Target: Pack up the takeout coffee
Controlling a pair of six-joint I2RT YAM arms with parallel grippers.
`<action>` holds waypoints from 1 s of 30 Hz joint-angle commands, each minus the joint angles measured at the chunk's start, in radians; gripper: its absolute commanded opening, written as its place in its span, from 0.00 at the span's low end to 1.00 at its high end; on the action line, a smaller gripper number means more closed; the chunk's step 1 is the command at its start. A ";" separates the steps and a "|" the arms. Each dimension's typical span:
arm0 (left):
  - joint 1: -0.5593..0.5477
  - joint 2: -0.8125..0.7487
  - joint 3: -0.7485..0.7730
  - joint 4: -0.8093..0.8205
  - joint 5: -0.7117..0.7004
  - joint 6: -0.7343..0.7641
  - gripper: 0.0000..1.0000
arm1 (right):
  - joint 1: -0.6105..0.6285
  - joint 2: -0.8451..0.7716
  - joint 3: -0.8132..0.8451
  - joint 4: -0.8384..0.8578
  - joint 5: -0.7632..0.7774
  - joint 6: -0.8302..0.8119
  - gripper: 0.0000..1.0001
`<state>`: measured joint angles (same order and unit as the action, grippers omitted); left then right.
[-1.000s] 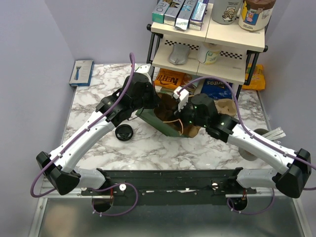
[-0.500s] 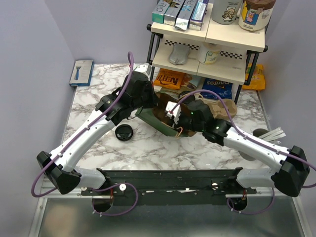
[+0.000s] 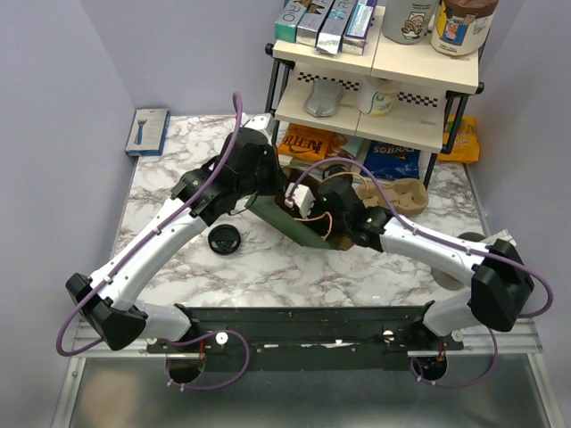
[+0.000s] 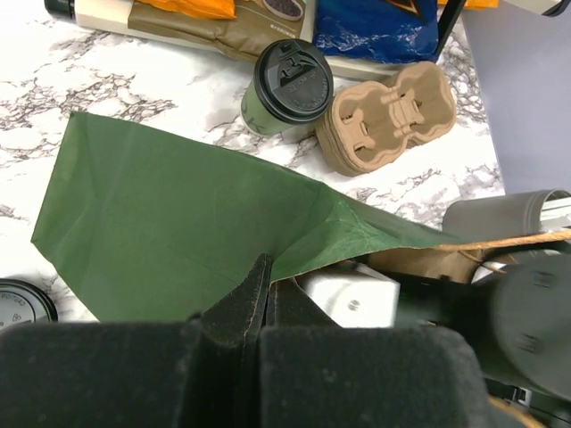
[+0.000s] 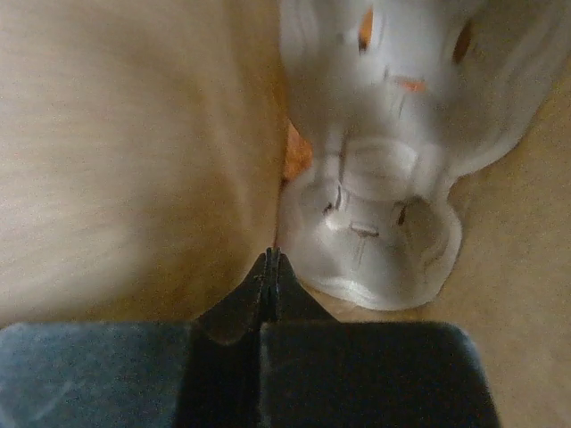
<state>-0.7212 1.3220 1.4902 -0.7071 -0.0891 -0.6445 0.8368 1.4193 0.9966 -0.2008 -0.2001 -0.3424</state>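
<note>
The left end effector (image 4: 263,281) pinches the edge of the green paper bag (image 4: 178,223). The right end effector (image 5: 270,267), closed and empty, is inside. A hard push could rip the bag.

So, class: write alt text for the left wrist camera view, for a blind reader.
Closed black fingers pinch the edge of a green paper bag; beyond it, on the marble table, a lidded dark-green coffee cup stands beside stacked brown pulp carriers.
</note>
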 commanded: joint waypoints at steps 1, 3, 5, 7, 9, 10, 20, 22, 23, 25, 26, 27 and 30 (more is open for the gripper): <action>0.002 0.002 0.047 -0.049 0.014 0.016 0.00 | -0.001 0.061 0.030 -0.029 0.082 0.009 0.01; 0.002 -0.003 0.036 -0.040 0.026 0.020 0.00 | -0.008 0.084 0.042 -0.023 0.065 0.032 0.01; 0.002 -0.004 0.036 -0.040 0.034 0.025 0.00 | -0.015 0.104 0.063 -0.026 0.083 0.061 0.01; 0.000 -0.003 0.039 -0.042 0.043 0.037 0.00 | -0.018 0.135 0.100 -0.037 0.135 0.097 0.01; 0.002 0.002 0.036 -0.043 0.055 0.042 0.00 | -0.018 0.147 0.123 -0.046 0.188 0.123 0.01; 0.002 0.008 0.036 -0.045 0.064 0.039 0.00 | -0.018 0.158 0.126 -0.048 0.191 0.128 0.01; 0.002 0.003 0.042 0.008 0.006 0.022 0.00 | -0.018 0.211 0.093 -0.141 0.149 0.118 0.01; 0.003 -0.003 0.048 0.021 -0.004 0.022 0.00 | -0.016 0.217 0.085 -0.152 0.162 0.132 0.01; 0.003 -0.004 0.050 0.029 -0.004 0.025 0.00 | -0.018 0.225 0.083 -0.175 0.160 0.131 0.01; 0.003 -0.009 0.053 0.046 0.005 0.032 0.00 | -0.018 0.262 0.083 -0.186 0.171 0.129 0.01; 0.003 -0.009 0.053 0.049 0.011 0.032 0.00 | -0.018 0.276 0.085 -0.199 0.192 0.131 0.01; 0.002 -0.009 0.054 0.051 0.017 0.032 0.00 | -0.018 0.292 0.097 -0.209 0.195 0.134 0.01; 0.003 -0.012 0.045 0.064 0.038 0.031 0.00 | -0.018 0.336 0.123 -0.238 0.243 0.140 0.01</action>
<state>-0.7033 1.3338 1.5093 -0.7250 -0.1085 -0.6022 0.8188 1.6821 1.0966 -0.3523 -0.0277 -0.2165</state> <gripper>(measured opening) 0.008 0.013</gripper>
